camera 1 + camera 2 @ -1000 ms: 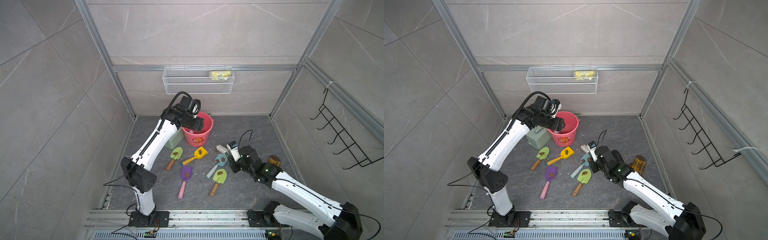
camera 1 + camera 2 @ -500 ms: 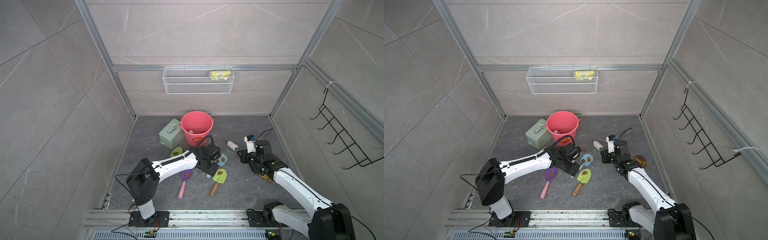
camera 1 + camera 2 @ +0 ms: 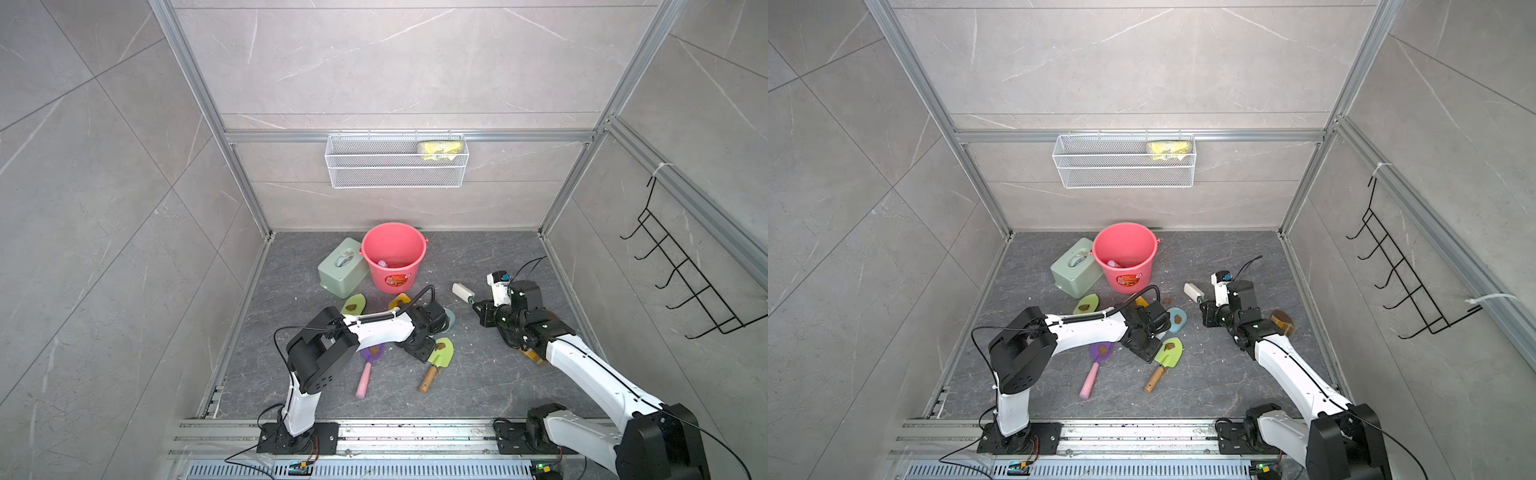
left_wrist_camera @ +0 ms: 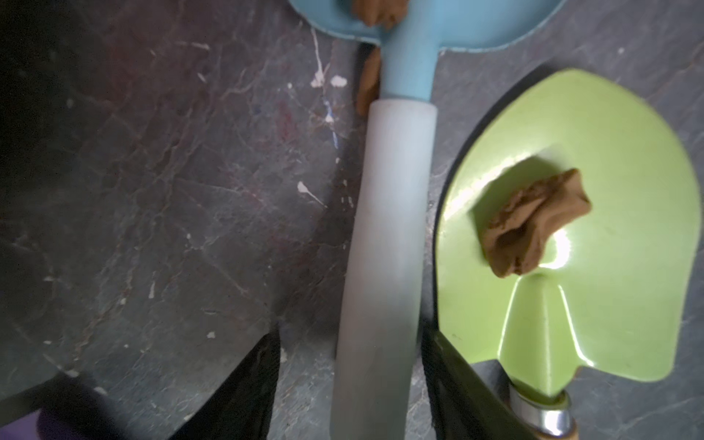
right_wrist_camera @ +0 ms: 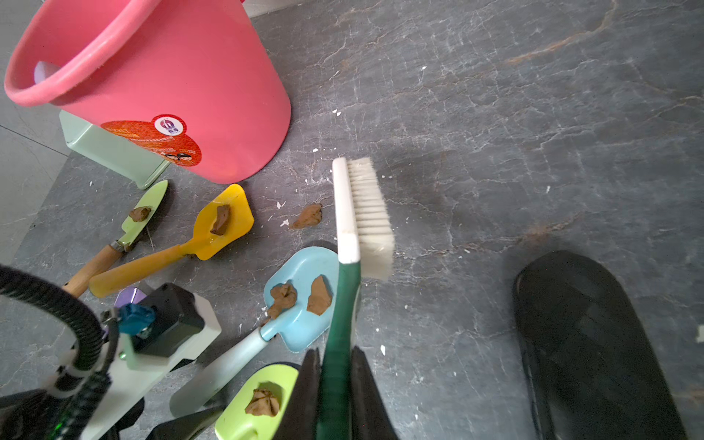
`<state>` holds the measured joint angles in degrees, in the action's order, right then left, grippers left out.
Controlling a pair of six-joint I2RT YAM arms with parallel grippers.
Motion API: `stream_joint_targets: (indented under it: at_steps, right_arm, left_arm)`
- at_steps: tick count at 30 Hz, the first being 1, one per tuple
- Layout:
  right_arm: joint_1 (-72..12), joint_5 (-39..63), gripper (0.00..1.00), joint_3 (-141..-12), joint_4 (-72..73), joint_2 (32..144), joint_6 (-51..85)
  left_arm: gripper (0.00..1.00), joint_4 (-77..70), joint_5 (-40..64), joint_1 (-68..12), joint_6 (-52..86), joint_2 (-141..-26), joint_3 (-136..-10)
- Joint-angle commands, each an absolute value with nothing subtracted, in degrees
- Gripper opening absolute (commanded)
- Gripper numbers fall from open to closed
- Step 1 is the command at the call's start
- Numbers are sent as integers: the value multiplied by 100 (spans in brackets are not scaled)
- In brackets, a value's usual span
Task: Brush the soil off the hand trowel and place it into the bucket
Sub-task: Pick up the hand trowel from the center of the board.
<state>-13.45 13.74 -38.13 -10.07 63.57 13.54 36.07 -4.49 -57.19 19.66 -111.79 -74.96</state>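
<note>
Claws: left gripper (image 4: 350, 343) down at the floor, jaws part-open and straddling the pale handle of the blue trowel (image 5: 299, 266). One finger (image 4: 457, 381) hard beside the handle, bare floor showing between the handle and the other finger, so not closed on it. Then right gripper (image 5: 335, 354), clamped tight on the green handle of the brush (image 5: 344, 244), white bristle head out past the blue blade and near it; contact with the floor not clear.

On the back wall, white wire basket (image 3: 395, 174) with a yellow item (image 3: 440, 147) at one end. On the side wall, black hook rack (image 3: 685, 282).

At the back of the dark stone floor (image 3: 478, 374), upright coral-pink bucket (image 3: 411, 274), red-orange label facing the arms, something pale lilac inside, too small to name. Just beside it, sage-green tissue box (image 3: 340, 274).

Blue trowel flat on the floor in front of the bucket and apart from it, between the two arms.

- Alongside its handle, lime trowel (image 4: 609, 152) with a wooden handle.
- Partly under the left arm, purple trowel (image 3: 1090, 380) with a pink handle.
- Nearer the bucket, yellow trowel (image 5: 240, 221) and pale green trowel (image 5: 154, 202).

Smallest last, soil (image 5: 284, 297):

- two brown lumps on the blue blade, another against its neck;
- one lump on each of the other four blades;
- one loose on the floor near the brush head.
</note>
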Motion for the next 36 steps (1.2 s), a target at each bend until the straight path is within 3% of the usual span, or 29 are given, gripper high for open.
stream_joint_targets:
  at_steps: [1,27,33,36]
  right_arm:
    - [-1319,1371,0,-3812,-1113,6155,1350]
    - [-1322,1332,0,-3666,-1210,5975,1352]
    - [-1318,1358,0,-3674,-1295,5942,1380]
    - [-1316,1392,0,-3691,-1386,5852,1429]
  left_arm:
    - [60,3485,-484,-5647,1841,-11308,-7568]
    - [31,3084,-141,-5563,1233,-11211,-6932]
    - [17,3116,-115,-5556,1059,-11003,-6886]
    - [5,3117,-29,-5555,995,-10804,-6873]
